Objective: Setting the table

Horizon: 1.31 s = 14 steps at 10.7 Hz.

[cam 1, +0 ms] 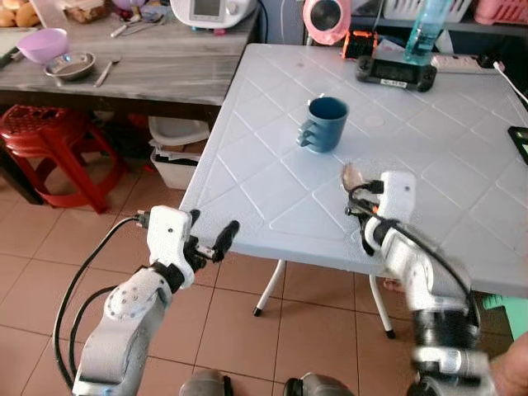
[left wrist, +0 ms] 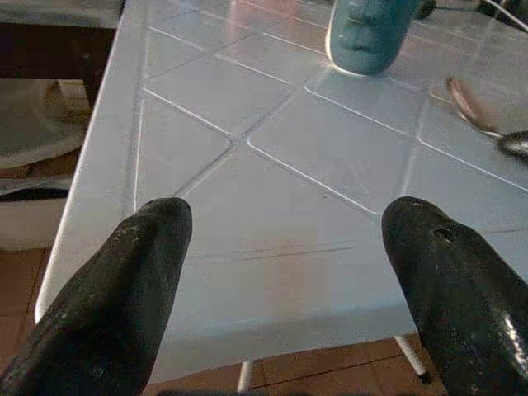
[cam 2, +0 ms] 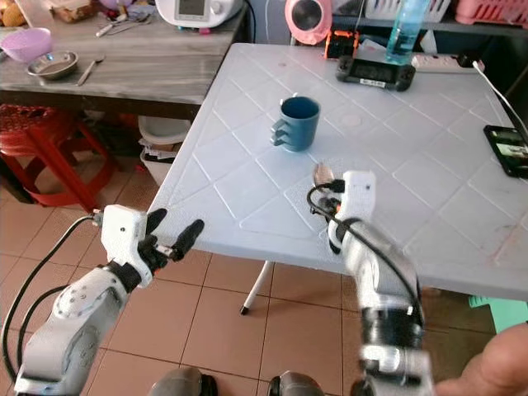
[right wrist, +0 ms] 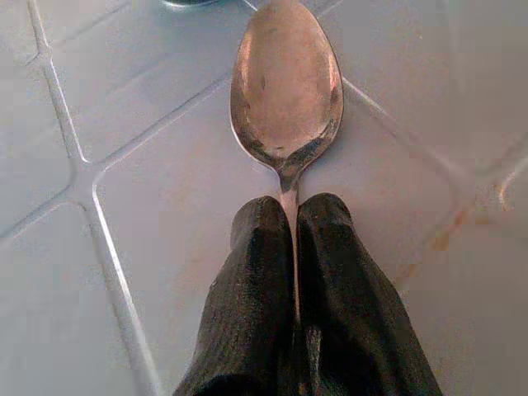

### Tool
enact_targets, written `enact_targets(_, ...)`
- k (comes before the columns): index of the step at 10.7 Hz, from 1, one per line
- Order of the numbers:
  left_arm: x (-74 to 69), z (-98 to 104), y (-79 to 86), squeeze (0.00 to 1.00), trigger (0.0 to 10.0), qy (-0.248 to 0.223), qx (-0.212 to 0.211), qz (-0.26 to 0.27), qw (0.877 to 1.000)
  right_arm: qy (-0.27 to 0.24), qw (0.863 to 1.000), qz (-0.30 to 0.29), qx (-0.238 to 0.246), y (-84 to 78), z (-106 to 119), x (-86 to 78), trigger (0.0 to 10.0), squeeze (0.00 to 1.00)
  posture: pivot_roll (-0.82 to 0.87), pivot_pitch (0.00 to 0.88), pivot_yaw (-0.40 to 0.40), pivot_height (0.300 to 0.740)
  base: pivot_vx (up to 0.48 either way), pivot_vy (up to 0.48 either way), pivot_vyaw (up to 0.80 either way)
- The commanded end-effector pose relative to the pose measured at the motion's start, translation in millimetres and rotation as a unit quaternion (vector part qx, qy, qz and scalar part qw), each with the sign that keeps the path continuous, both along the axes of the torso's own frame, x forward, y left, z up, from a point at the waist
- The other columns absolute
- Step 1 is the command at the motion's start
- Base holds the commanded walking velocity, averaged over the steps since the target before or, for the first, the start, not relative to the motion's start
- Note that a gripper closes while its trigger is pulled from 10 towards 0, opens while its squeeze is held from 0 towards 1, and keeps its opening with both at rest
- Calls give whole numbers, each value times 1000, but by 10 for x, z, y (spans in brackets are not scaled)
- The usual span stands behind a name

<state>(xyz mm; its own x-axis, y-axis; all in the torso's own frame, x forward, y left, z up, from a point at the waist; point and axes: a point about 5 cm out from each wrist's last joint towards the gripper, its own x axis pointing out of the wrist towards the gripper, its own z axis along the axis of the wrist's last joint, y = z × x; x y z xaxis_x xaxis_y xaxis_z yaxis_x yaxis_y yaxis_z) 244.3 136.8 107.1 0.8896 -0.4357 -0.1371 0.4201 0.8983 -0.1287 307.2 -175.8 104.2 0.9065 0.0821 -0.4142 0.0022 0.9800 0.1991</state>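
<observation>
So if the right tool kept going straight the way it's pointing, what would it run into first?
Probably the blue mug. The right tool, shut on the spoon, points across the white table toward it, the spoon's bowl leading. Depth is unclear, so it might pass beside it.

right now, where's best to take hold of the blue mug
Grip the blue mug by its ridged handle, which sticks out towards the table's left edge. Come from that side with the open left gripper, probably; the right gripper holds the spoon.
</observation>
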Motion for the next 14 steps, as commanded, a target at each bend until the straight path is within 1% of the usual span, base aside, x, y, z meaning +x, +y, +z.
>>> enact_targets(1,49,3,24,0,10000,-11,9,16,1000,1,1000,-4,4,75,-39,-66,0,0,-18,0,15,740,0,277,0)
enact_targets(2,98,10,27,0,10000,-19,12,31,999,-34,999,8,-11,147,27,-107,8941,0,-24,0,12,740,0,480,0)
enact_targets(3,175,19,55,0,10000,-46,44,66,996,-55,998,9,-39,165,40,-188,10000,0,-34,0,16,740,0,480,0)
enact_targets(5,291,48,89,0,10000,-71,46,111,990,-79,995,-35,-53,52,41,-251,10000,0,-46,0,21,740,0,480,0)
enact_targets(6,362,90,79,0,10000,-84,38,132,987,-100,991,-54,-68,10,94,-244,10000,0,-49,0,21,740,0,480,0)
enact_targets(7,396,106,63,0,10000,-97,42,142,984,-113,988,-58,-86,2,123,-228,10000,0,-52,0,22,740,0,480,0)
enact_targets(8,424,108,47,0,10000,-109,47,145,982,-128,984,-60,-109,8,146,-202,10000,0,-51,0,20,740,0,480,0)
enact_targets(9,440,99,41,0,10000,-113,47,141,982,-146,981,-74,-107,-1,164,-186,10000,0,-49,0,21,740,0,465,0)
enact_targets(10,446,100,50,0,10000,-118,51,142,981,-154,980,-71,-106,16,164,-181,10000,0,-46,0,22,740,0,431,0)
enact_targets(11,460,107,69,0,10000,-123,66,149,979,-160,976,-89,-115,9,167,-176,10000,0,-44,0,22,740,0,428,0)
enact_targets(12,491,117,81,0,10000,-134,78,155,976,-166,971,-104,-137,-1,156,-155,10000,0,-41,0,24,740,270,398,0)
enact_targets(13,501,130,83,0,10000,-141,85,153,974,-166,974,-101,-117,5,162,-150,10000,0,-43,0,25,740,289,382,0)
enact_targets(14,500,129,78,0,10000,-144,86,152,974,-172,972,-100,-121,-3,177,-137,10000,0,-43,0,26,740,439,0,0)
